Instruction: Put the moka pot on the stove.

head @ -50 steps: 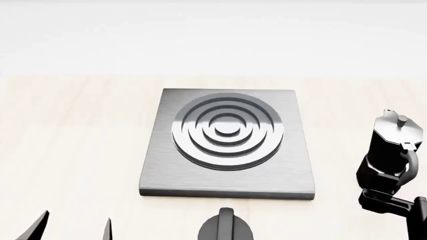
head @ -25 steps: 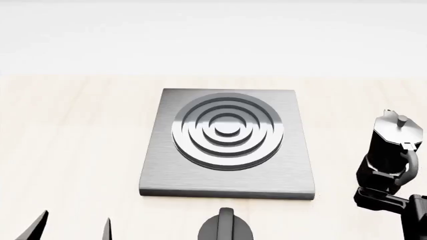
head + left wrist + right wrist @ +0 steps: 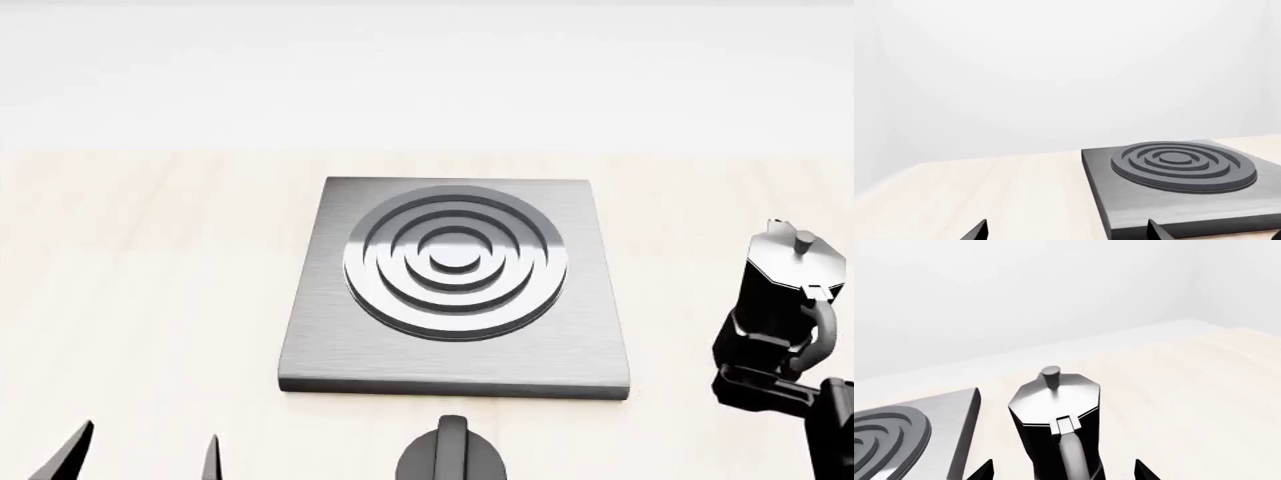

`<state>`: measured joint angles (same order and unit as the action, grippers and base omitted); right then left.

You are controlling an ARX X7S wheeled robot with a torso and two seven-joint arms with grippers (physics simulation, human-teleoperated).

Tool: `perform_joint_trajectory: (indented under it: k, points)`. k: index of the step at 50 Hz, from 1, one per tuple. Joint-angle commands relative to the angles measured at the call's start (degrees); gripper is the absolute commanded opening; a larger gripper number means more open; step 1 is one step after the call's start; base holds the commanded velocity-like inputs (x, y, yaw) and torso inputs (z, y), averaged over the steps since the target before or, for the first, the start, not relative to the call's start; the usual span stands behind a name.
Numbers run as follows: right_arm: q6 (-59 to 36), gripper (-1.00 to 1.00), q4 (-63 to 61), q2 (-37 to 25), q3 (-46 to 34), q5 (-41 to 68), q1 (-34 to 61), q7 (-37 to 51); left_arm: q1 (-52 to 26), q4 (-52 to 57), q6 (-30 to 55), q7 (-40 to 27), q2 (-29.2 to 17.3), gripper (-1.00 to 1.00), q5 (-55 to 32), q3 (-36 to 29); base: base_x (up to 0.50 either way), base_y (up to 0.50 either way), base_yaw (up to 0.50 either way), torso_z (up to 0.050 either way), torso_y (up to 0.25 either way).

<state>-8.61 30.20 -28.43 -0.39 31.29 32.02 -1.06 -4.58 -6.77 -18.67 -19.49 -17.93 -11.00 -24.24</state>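
Note:
The moka pot (image 3: 778, 296) stands upright on the pale wooden table, right of the stove (image 3: 454, 290), with its handle toward me. In the right wrist view the moka pot (image 3: 1057, 422) sits between the two fingertips of my right gripper (image 3: 1063, 472), which is open with a gap on each side. In the head view my right gripper (image 3: 771, 387) is at the pot's base. My left gripper (image 3: 144, 455) hovers open and empty near the table's front left. In the left wrist view the left gripper (image 3: 1067, 232) faces the stove (image 3: 1174, 200) and its front corner.
A short black round knob (image 3: 451, 455) with a ridge sits just in front of the stove's front edge. The table (image 3: 147, 300) stretches pale and bare to the left, and a white wall stands behind it.
My right gripper has crept forward toward the base of the moka pot. The left fingertips have hardly moved in the head view. The pot and stove have not moved.

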Motion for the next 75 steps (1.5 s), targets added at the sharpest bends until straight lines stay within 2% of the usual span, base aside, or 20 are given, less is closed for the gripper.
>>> perform_joint_trajectory:
  k: [1,15,27,40,48,75]
  points:
    - [1.12,1.00,5.26,0.14,-0.64,-0.85,2.87,-1.77,-0.04,-0.06,-0.14,-0.27,-0.05,1.00,0.06,-0.09,0.00,0.00,0.00,0.000,0.000]
    - [1.71,1.00,10.90,0.25,-1.44,-1.74,6.16,-3.53,-0.11,-0.19,-0.49,-0.39,-0.14,1.00,0.10,-0.27,0.00,0.00,0.00,0.000,0.000]
    - [7.97,1.00,25.35,2.18,-2.24,-4.09,12.22,-6.98,-0.14,-0.18,-0.45,-0.69,-0.23,1.00,0.20,-0.39,0.00,0.00,0.00,0.000,0.000]
    - [10.83,1.00,31.31,2.85,-2.61,-5.08,15.19,-8.58,-0.19,-0.14,-0.37,-0.81,-0.33,1.00,0.11,-0.54,0.00,0.00,0.00,0.000,0.000]
    - [10.96,1.00,31.72,2.75,-2.50,-5.09,15.20,-8.54,-0.21,-0.20,-0.52,-0.97,-0.35,1.00,0.11,-0.59,0.00,0.00,0.00,0.000,0.000]
    - [1.62,1.00,22.95,1.00,-3.17,-3.97,12.93,-6.55,-0.28,-0.16,-0.42,-1.47,-0.53,1.00,0.13,-0.84,0.00,0.00,0.00,0.000,0.000]
